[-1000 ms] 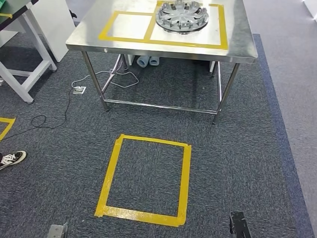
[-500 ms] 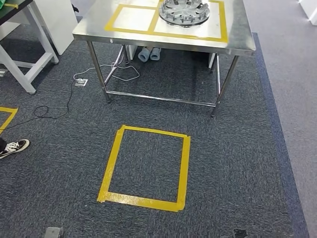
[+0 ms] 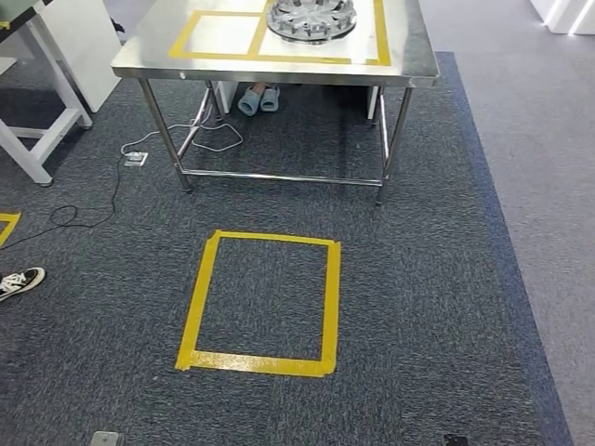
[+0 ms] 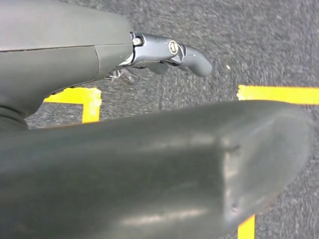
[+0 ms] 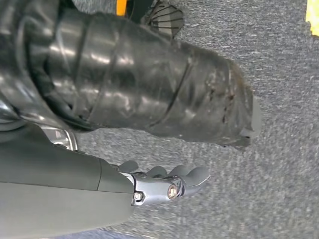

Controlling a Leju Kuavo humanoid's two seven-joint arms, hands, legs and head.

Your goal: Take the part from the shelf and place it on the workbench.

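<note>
A grey round wheel-cover part lies on the steel workbench, inside the right one of two yellow-taped rectangles, at the top of the head view. Both arms hang down over the carpet, far from the bench. My left hand has its fingers stretched out over grey carpet and holds nothing. My right hand also has straight fingers with nothing in them.
A yellow tape square marks the carpet in front of the bench. A white table frame stands at the left, with a cable and floor socket beside it. A person's shoe is at the left edge. Lighter floor lies right.
The whole picture has shifted: bench and floor square sit higher and further left, so the camera has moved. The part stays on the bench.
</note>
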